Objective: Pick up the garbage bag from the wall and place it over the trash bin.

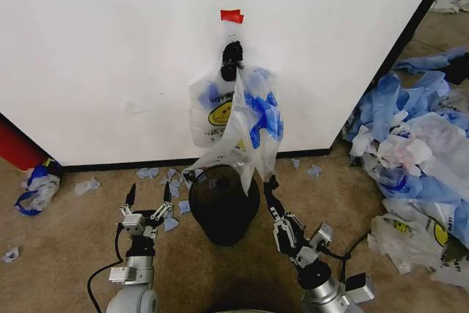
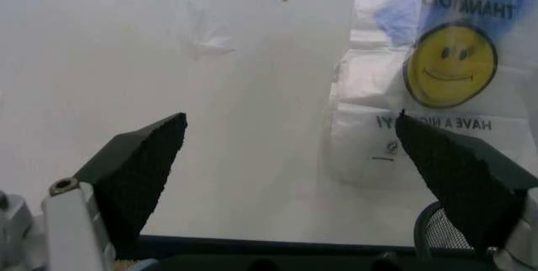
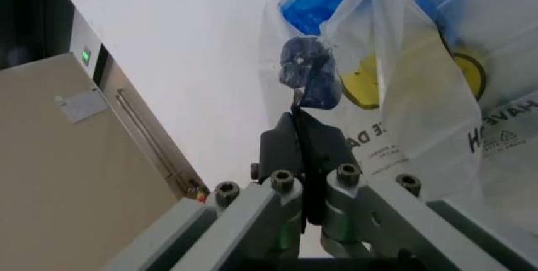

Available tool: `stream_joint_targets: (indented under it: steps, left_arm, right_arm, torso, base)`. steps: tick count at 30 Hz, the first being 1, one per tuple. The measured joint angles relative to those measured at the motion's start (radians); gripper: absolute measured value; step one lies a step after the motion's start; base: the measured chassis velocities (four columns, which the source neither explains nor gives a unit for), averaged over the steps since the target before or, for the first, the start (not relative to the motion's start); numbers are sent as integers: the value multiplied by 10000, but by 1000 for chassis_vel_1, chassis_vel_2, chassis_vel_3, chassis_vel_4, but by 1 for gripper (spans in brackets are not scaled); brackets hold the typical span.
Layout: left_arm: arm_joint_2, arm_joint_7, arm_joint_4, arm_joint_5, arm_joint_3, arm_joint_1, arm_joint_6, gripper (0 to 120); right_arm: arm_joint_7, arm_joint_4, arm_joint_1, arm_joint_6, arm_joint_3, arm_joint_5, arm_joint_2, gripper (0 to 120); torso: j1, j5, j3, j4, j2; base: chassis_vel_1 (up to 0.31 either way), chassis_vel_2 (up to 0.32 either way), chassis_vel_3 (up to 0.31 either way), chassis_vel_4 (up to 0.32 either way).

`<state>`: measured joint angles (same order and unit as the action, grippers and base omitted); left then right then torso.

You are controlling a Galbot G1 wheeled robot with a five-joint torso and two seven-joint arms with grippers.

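The right gripper (image 1: 269, 185) sat clamped on the garbage bag (image 1: 249, 119) just above the trash bin (image 1: 223, 207). The left gripper (image 1: 149, 196), fingers apart, waited beside the bin. Doing this well probably meant unhooking the handles from the black clip (image 1: 231, 55) gently, then spreading the mouth over the bin's rim.

A staged robot test area rather than a lived-in room: a bare white panel (image 1: 146, 49) stands on brown carpet (image 1: 66, 240), with plastic scraps (image 1: 157, 175) ahead of the left gripper (image 1: 149, 196) and heaped bags (image 1: 418, 144) beyond the right gripper (image 1: 270, 183).
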<state>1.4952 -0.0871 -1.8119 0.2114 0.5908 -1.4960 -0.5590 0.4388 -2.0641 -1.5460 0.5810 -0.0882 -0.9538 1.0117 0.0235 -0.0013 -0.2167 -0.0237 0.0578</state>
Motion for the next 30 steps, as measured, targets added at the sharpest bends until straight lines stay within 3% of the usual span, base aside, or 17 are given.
stream_joint_targets:
  steps: [16, 30]
  left_arm:
    - [44, 3, 76, 29, 13, -38, -98, 98]
    - [43, 2, 36, -18, -17, -27, -61, 98]
  right_arm:
    - [379, 206, -294, 365, -79, 401, 68, 0]
    - [-459, 233, 823, -101, -36, 148, -5, 0]
  torso:
    - [0, 0, 0, 0, 0]
    - [0, 0, 0, 0, 0]
  base:
    - [0, 0, 0, 0]
    - [0, 0, 0, 0]
